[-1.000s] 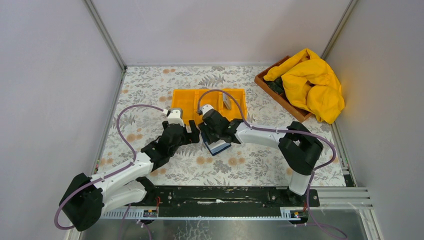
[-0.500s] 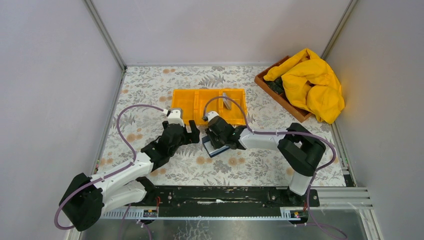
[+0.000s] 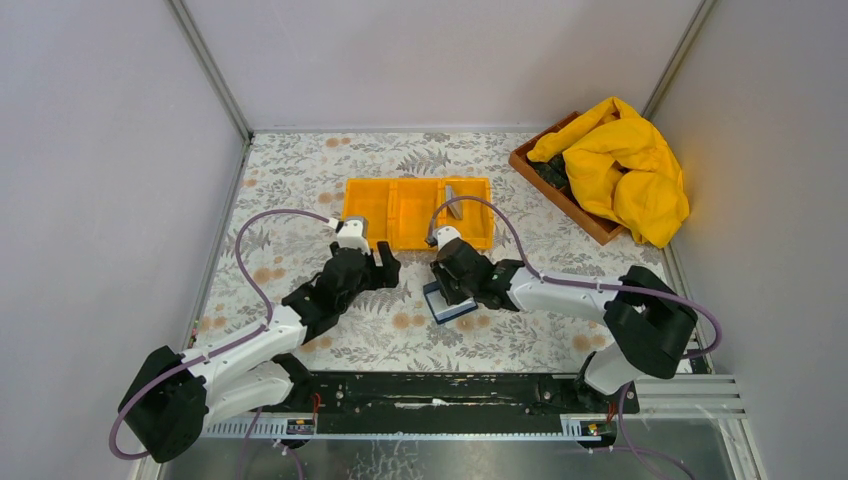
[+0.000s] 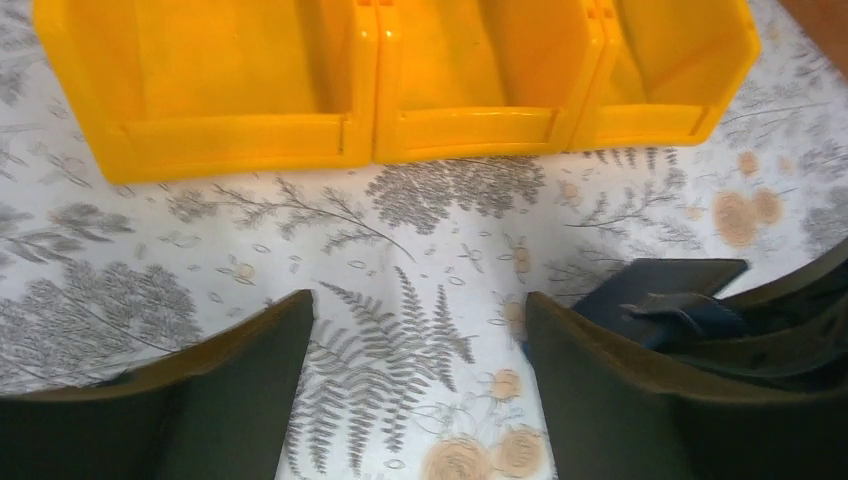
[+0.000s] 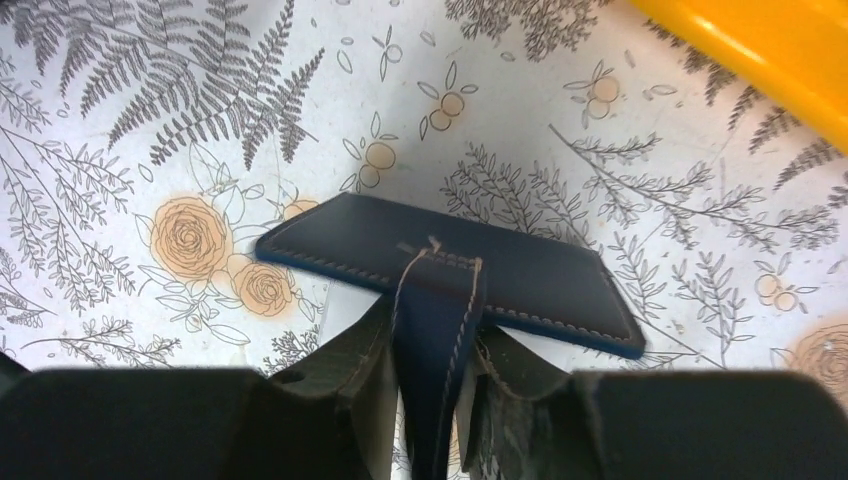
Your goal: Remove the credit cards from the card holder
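You see the right gripper (image 5: 432, 345) pinching the card holder (image 5: 520, 270) by its strap (image 5: 435, 300). The holder is held above the floral table (image 3: 300, 190) (near the orange tray (image 4: 460, 135)). The left gripper (image 4: 415, 330) hovers alongside, jaws wide apart.

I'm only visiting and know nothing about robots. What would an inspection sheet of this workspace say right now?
Surface: table under a floral cover.
Job's things: dark blue card holder, held up, in front of the tray; one grey card in the tray's right compartment.
Clutter: wooden box in the far right corner, with a yellow cloth heaped on it.
Hands: left hand open and empty, over the table beside the card holder; right hand shut on the card holder's strap.
Cables: a purple cable loops off each arm.
Surroundings: plain grey walls; nothing else seen.
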Available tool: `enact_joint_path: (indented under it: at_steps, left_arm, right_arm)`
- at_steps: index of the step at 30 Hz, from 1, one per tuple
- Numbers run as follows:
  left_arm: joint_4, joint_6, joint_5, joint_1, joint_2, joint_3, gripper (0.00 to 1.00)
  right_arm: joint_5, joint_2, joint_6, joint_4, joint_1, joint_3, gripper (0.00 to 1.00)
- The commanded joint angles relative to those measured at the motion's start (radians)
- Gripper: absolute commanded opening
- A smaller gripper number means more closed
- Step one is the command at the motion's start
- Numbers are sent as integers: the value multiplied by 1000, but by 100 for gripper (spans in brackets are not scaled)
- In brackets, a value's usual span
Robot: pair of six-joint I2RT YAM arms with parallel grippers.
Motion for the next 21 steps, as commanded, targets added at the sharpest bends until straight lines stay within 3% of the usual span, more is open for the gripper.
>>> enact_joint_path:
  at_steps: [1,3,7,10,12,21]
  left_arm:
    - [87,14,76,5,-14,-17,73]
    - [89,18,84,5,-8,-16,60]
    - [87,22,85,5,-6,-13,45]
    - [87,24,89,4,-7,-12,18]
    - [85,24,95,5,-5,-12,7]
    - [82,25,95,5,-4,-11,8]
  right_arm:
    - [75,-31,-23,-19,-2,43,31]
    - [80,-19,-32,-28,-1,66,31]
    - [89,10,-47,-25,-1,111,31]
    - [111,49,-58,-29,-5,152,30]
    - [115,78,-64,-32,-8,184,30]
    - [83,233,-56,-22,-48,263,30]
